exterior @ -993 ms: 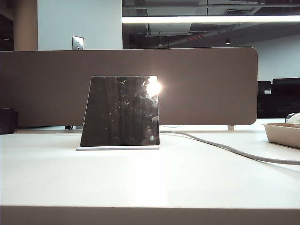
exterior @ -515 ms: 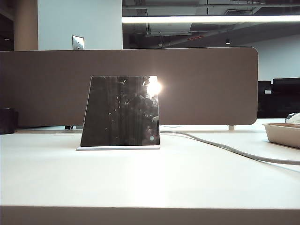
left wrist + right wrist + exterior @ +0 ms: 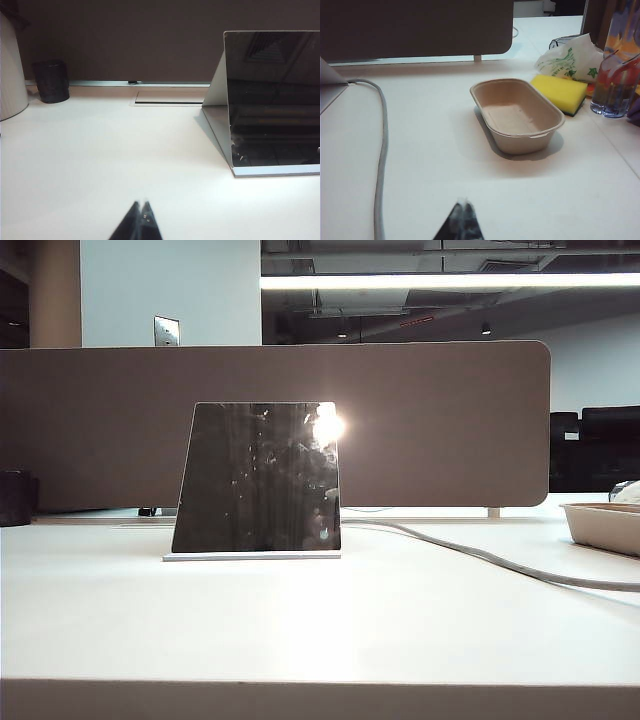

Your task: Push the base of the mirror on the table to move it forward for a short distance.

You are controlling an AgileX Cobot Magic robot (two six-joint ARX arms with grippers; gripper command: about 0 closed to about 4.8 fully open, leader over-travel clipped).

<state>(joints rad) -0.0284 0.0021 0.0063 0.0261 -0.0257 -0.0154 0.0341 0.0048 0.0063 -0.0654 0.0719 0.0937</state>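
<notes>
The mirror (image 3: 258, 478), a dark trapezoid panel with a bright glare spot, stands upright on its thin white base (image 3: 251, 557) on the white table (image 3: 320, 620). The left wrist view shows the mirror (image 3: 272, 95) and its base (image 3: 277, 171) from the side. My left gripper (image 3: 141, 203) is shut, empty, high over the table and well short of the base. My right gripper (image 3: 465, 203) is also shut and empty, over bare table far from the mirror. Neither gripper shows in the exterior view.
A beige divider panel (image 3: 300, 420) runs behind the mirror. A grey cable (image 3: 381, 150) trails from the mirror across the table. A beige oval tray (image 3: 516, 115), a yellow sponge (image 3: 559, 92), a plastic bag and a glass stand on the right. A dark cup (image 3: 51, 81) stands at the far left.
</notes>
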